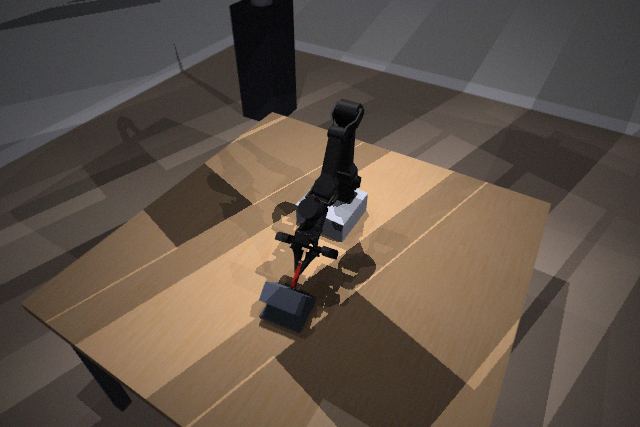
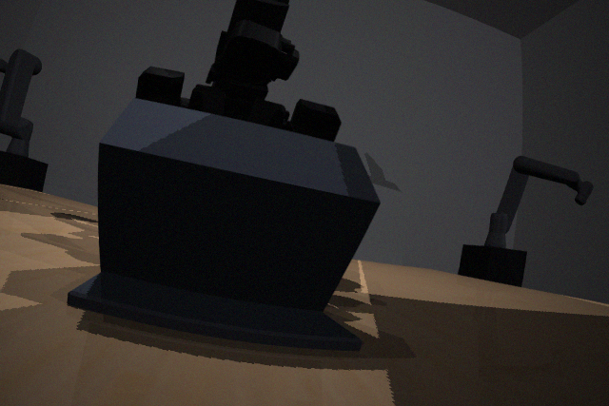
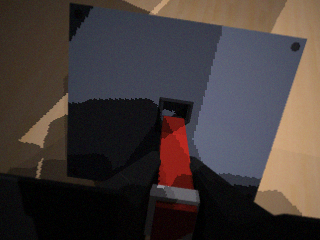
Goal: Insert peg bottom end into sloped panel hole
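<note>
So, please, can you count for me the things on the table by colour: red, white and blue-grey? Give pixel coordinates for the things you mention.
Red: 1, the peg (image 1: 295, 276) (image 3: 175, 152)
White: 1, the block under the arm (image 1: 343, 230)
Blue-grey: 1, the sloped panel with its stand (image 1: 287, 298) (image 2: 236, 156) (image 3: 135, 65)
Total: 3

The arm reaches toward seven o'clock in the top view, its gripper (image 1: 298, 268) (image 3: 171, 163) closed and tilted downward.
</note>
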